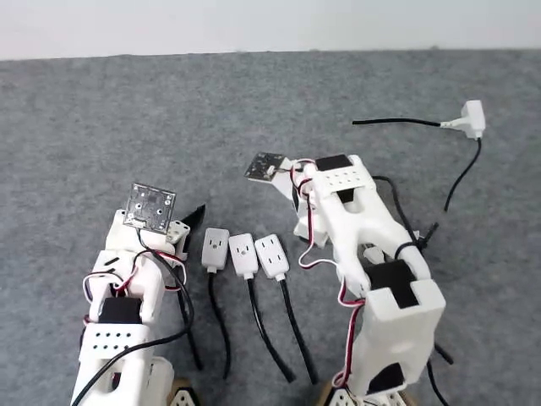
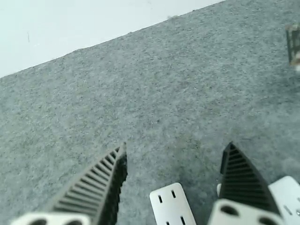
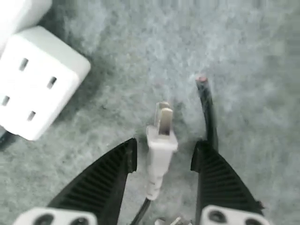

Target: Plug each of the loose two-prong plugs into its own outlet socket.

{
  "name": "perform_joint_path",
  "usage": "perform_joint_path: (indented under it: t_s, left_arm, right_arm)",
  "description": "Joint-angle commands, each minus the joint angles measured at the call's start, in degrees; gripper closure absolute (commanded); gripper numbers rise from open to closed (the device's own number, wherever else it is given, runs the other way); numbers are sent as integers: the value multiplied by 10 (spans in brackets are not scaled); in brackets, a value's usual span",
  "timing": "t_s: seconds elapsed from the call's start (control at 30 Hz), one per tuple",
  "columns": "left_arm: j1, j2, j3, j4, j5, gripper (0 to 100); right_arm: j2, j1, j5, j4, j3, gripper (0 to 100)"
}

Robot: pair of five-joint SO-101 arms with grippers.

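white 2-prong plug (image 3: 161,136) sits within spread right gripper (image 3: 165,143); left gripper (image 2: 176,147) spread, to the left of the sockets.

A row of three sockets (image 1: 243,254) lies on the surface (image 1: 101,127) between the two arms, their cords (image 1: 221,330) trailing back toward the bases. The end socket (image 2: 171,206) sits to the right of the spread fingers of the left hand (image 2: 177,152). A plug (image 3: 161,136) lies between the parted fingers of the right hand (image 3: 165,147), touching neither, with a cable end (image 3: 205,98) beside one finger. A second plug (image 1: 472,118) lies well beyond the right hand
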Motion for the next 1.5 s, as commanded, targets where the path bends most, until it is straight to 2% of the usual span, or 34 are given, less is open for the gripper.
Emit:
perform_joint_path:
  t_s: [0.0,0.17,0.27,0.33,0.4,0.8,1.1,1.33,1.47]
  left_arm:
    - [4,-1,-7,-18,-4,694]
    - [4,-1,-7,-18,-4,694]
    - [4,-1,-7,-18,-4,694]
    - [4,-1,-7,-18,-4,694]
    - [4,-1,-7,-18,-4,694]
    - [4,0,-7,-18,-4,694]
    - [4,0,-7,-18,-4,694]
    - [5,0,-6,-18,-14,694]
    - [30,-4,-4,-25,-17,694]
  right_arm:
    - [13,-2,-9,-19,-24,793]
    - [42,-3,-10,-44,-24,825]
    - [42,-3,-11,-50,-24,989]
    - [42,-1,-23,-56,-24,966]
    - [44,-1,-27,-56,-24,996]
    - [32,7,-31,-41,-26,990]
    - [-141,48,-25,83,-87,990]
    - [-272,31,-30,147,-97,990]
    - [-336,14,-46,168,-99,990]
